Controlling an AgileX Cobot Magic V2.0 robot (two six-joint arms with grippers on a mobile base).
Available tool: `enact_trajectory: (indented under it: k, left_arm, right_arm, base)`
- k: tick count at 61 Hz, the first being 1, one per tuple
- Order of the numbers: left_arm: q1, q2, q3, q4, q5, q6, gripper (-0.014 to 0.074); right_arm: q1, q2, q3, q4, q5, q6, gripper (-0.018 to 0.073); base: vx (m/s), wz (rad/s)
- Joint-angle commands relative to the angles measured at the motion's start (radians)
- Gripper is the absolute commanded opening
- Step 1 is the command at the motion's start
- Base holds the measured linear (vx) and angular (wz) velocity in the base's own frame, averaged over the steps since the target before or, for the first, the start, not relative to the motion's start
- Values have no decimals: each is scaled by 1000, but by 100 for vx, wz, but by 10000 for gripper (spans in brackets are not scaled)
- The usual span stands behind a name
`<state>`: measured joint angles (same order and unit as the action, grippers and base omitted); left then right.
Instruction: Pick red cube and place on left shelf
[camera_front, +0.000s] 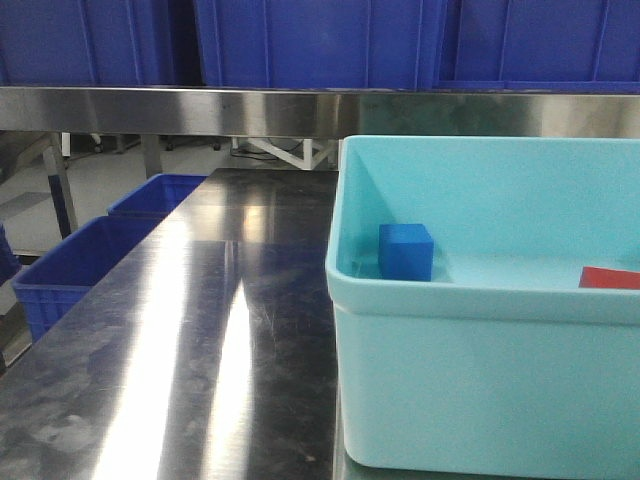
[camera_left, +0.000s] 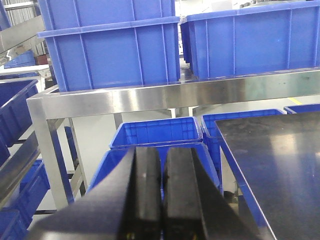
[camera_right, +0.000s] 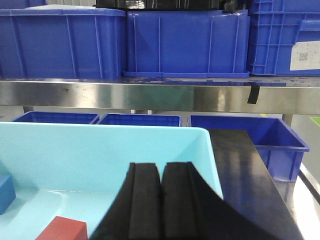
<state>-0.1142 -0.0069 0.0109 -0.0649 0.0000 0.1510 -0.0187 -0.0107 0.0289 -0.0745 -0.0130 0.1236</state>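
The red cube (camera_front: 610, 278) lies inside the light blue tub (camera_front: 480, 300) near its right side; only its top shows over the front rim. It also shows in the right wrist view (camera_right: 64, 229) at the bottom left. My right gripper (camera_right: 161, 167) is shut and empty, above the tub's right part, to the right of the red cube. My left gripper (camera_left: 163, 152) is shut and empty, off the table's left edge over blue floor bins. The steel shelf (camera_front: 300, 108) runs across behind the table.
A blue cube (camera_front: 405, 251) sits in the tub's left part. Large blue crates (camera_front: 320, 40) stand on the shelf. Blue bins (camera_front: 75, 265) stand on the floor left of the steel table (camera_front: 200, 340), and others (camera_right: 280, 140) to its right.
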Motion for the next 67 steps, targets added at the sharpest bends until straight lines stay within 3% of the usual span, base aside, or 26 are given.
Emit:
enact_trajectory:
  k: [1, 67]
  left_arm:
    - [-6, 8, 22, -2, -84, 2, 106]
    - [-6, 8, 22, -2, -84, 2, 106]
  right_arm:
    - [-2, -17, -24, -6, -86, -4, 49]
    - [-2, -17, -24, -6, -95, -4, 49]
  base:
    - [0, 0]
    - [0, 0]
